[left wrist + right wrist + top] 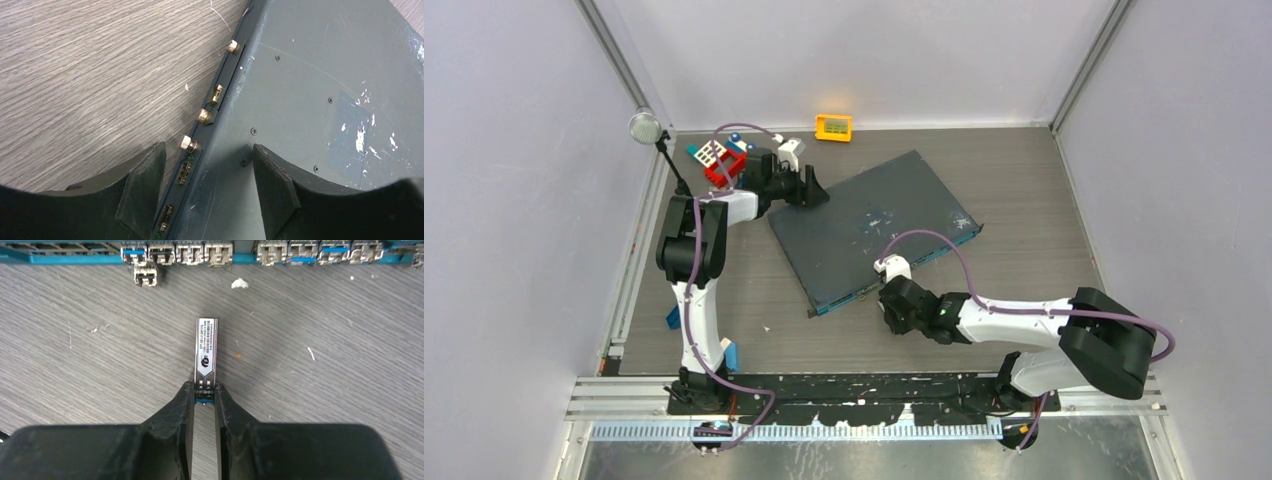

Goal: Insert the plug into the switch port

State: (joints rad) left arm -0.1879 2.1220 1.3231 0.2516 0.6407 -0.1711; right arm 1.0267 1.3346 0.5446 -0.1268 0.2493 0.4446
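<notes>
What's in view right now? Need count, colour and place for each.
Flat dark-grey rectangular box with white scuffs: 1, table centre, lying askew.
Teal-blue front face with socket row: 1, box's near edge.
Silver metal plug: 1, in right gripper, tip short of the sockets.
Small orange-yellow box: 1, far edge.
Brass knurled screws: 3, box's rear edge.
Heap of red, white and blue parts: 1, far left.
Round silver disc on black stalk: 1, far-left corner.
Grey wood-grain table: 1.
Left gripper: open, fingers either side of the box's rear edge.
Right gripper: shut on plug.
</notes>
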